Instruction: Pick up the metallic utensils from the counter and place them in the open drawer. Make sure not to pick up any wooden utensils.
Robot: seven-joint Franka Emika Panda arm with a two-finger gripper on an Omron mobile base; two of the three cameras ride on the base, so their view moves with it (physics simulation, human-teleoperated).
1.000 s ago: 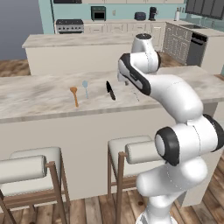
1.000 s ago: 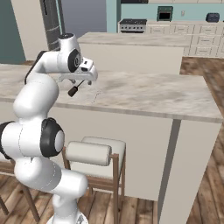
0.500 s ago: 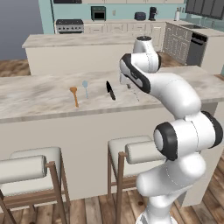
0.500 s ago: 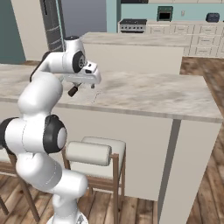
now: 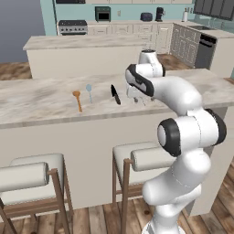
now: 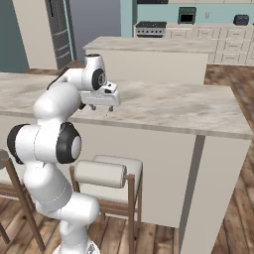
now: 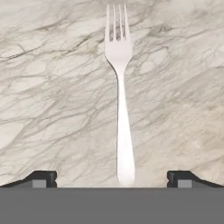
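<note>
Gripper (image 7: 112,179) spread to full width, both finger tips (image 7: 41,178) at the bottom corners of the hand view, holding nothing and touching nothing. A pale silver fork (image 7: 119,94) lies flat on the counter (image 7: 52,87) directly between the two tips; its handle end sits at the bottom centre of the hand view and its tines point toward the top, so the long axis runs square to the line joining the tips. Clear stone shows on either side between fork and each tip. In the left base view the gripper (image 5: 137,94) hangs low over the counter (image 5: 41,103), pointing down, to the right of the other utensils. The fork (image 5: 142,101) shows there only as a thin pale sliver just beside the hand; its direction cannot be read from that view. Knife (image 5: 115,94) lies just left of the hand, long axis running away from the near counter edge with a slight lean, black along its length; which end is the blade I cannot tell. Silver-blue spoon (image 5: 89,91) next to the left, bowl at the far end, handle toward the near edge. Wooden spoon (image 5: 77,99) leftmost, bowl far, handle coming toward the near edge. All three lie apart from one another, roughly parallel. In the right base view the gripper (image 6: 105,103) sits just above the counter (image 6: 188,106).
</note>
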